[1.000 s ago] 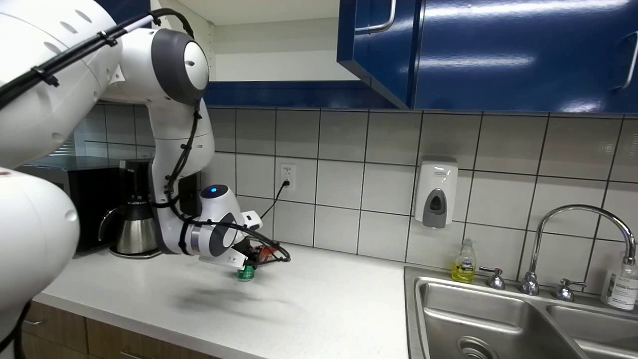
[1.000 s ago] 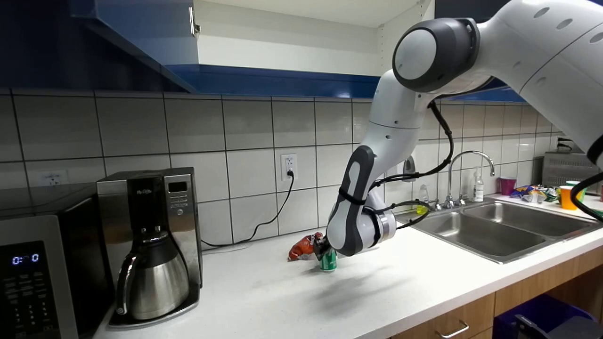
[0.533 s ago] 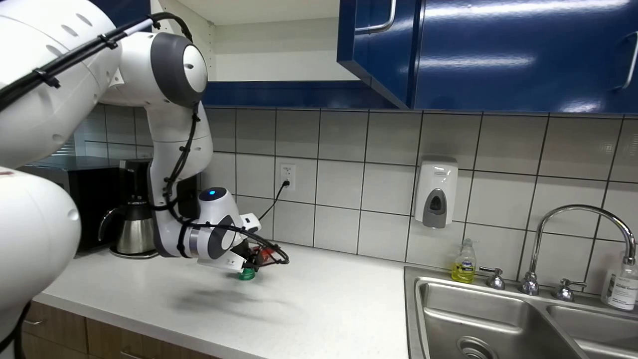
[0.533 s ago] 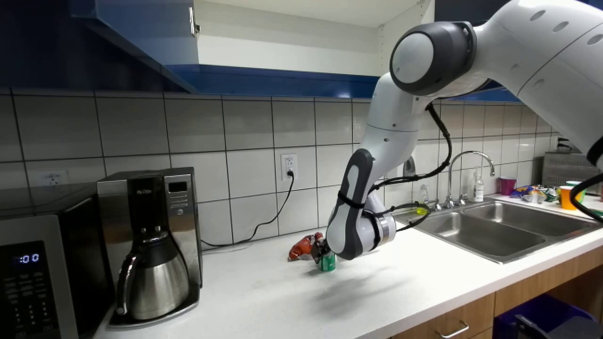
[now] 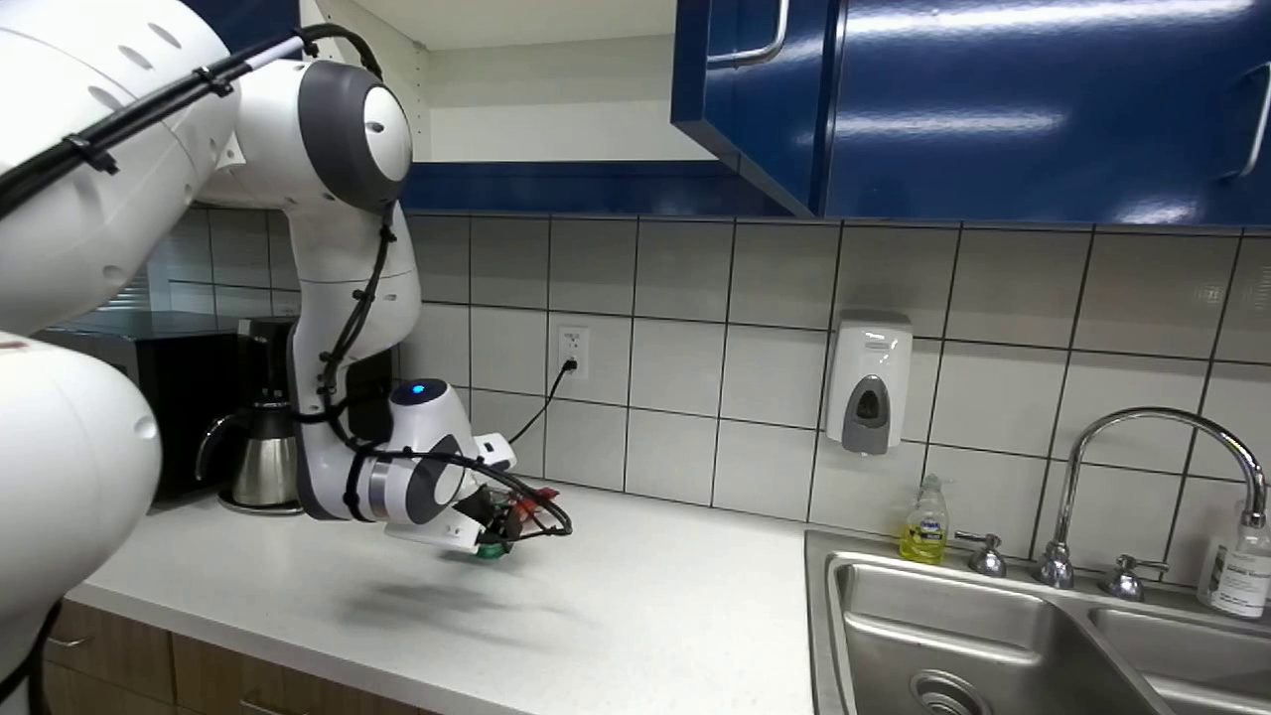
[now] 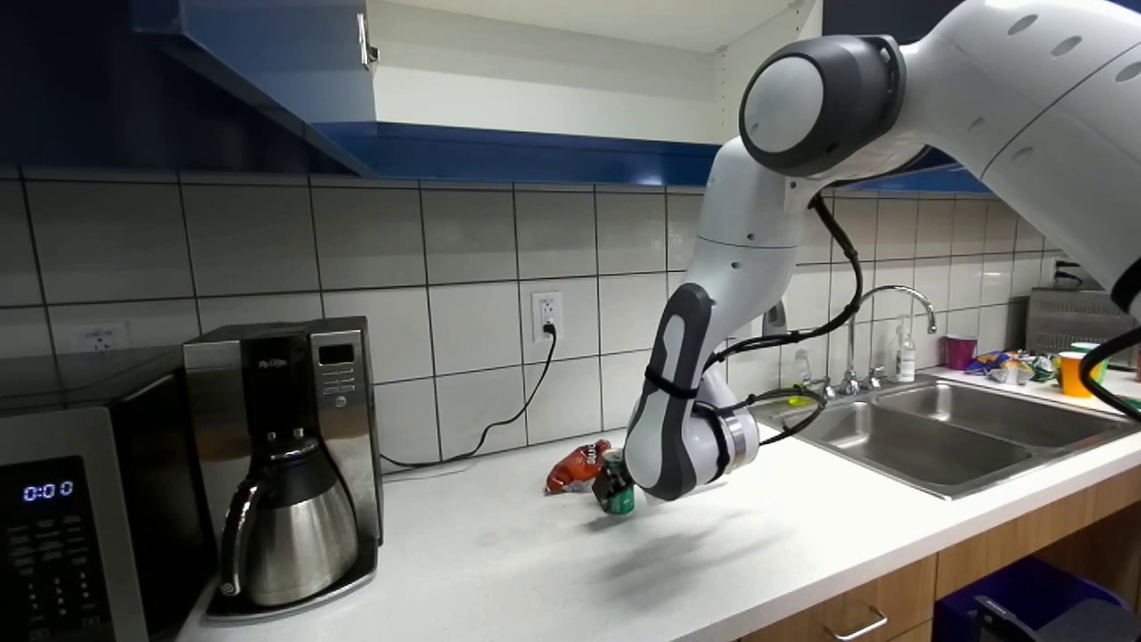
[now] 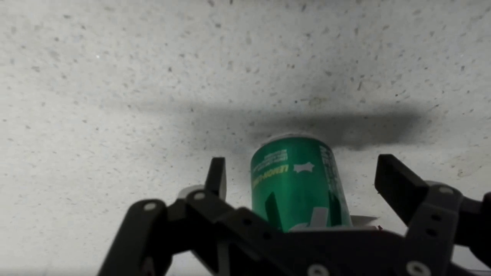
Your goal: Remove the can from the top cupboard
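Observation:
The green can (image 7: 297,172) stands on the white counter (image 6: 499,553), its label upside down in the wrist view. My gripper (image 7: 302,168) is open around it, with a visible gap between the can and the fingers on each side. In both exterior views the dark fingers and the hand cover part of the can (image 6: 621,502), and only its lower green end (image 5: 490,552) shows clearly beneath the hand in an exterior view. Above, the top cupboard (image 6: 535,159) has its glossy blue door (image 5: 760,119) swung open, showing a pale interior.
A crumpled red packet (image 6: 575,466) lies close behind the can. A coffee maker (image 6: 343,428) and a microwave (image 6: 98,571) stand at one end of the counter. The steel sink (image 5: 824,606) lies at the other, with a yellow soap bottle (image 5: 924,531) behind it.
The gripper's fingers have spread apart, and the hand has sunk slightly and tilted. The can stays at about the same spot on the counter.

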Available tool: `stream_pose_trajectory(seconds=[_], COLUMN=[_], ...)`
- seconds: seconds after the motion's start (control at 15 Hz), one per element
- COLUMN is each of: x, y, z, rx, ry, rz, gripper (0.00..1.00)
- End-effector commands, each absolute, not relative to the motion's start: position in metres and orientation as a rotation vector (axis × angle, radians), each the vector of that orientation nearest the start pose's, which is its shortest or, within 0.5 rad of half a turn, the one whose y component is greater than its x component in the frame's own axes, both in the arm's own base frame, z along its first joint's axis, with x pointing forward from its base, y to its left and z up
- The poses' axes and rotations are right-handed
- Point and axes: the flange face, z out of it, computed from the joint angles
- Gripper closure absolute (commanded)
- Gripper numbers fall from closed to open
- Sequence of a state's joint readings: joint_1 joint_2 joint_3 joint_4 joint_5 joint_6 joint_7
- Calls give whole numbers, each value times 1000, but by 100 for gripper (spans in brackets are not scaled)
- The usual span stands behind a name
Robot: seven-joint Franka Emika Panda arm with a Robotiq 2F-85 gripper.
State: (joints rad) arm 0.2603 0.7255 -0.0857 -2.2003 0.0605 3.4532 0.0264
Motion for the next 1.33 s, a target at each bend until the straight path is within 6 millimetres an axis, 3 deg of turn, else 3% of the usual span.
stream_pose_trajectory(seconds=[0.0,0.27,0.8,1.27], x=[535,508,445,411], y=[95,100,89,78], z=[128,140,170,208], rx=[-3015,-3012,-3037,-3033], ry=[-201,-233,-285,-346], rz=[-800,-763,-702,-755], gripper=[0,0,0,0])
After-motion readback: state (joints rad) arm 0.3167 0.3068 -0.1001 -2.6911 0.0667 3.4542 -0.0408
